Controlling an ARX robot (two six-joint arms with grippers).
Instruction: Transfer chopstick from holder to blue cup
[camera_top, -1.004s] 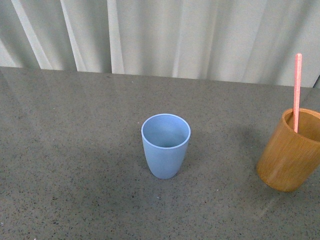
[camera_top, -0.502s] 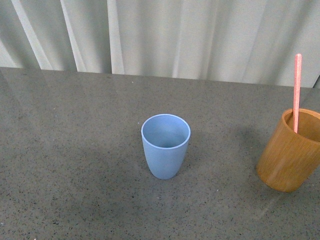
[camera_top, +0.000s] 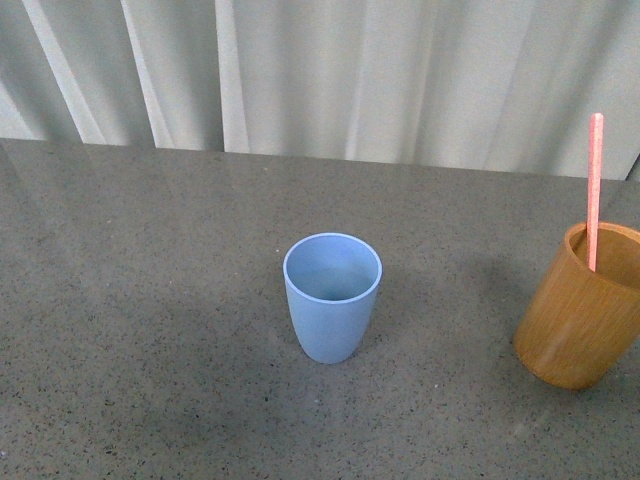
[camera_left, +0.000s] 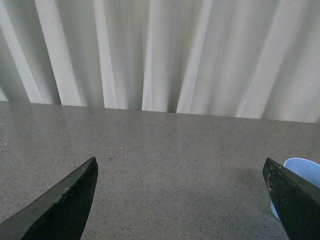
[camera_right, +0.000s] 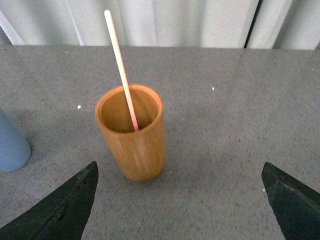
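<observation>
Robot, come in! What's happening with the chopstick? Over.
Left hand open, empty. Right hand open, facing holder. Chopstick stands in holder. Nothing between holder and blue cup.

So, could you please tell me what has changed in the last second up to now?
Nothing was taken hold of or let go. In the front view the blue cup, the holder, the chopstick and the table all sit slightly lower together, which suggests the camera shifted rather than the things. The chopstick still stands in the holder, and the blue cup stays upright and empty.
</observation>
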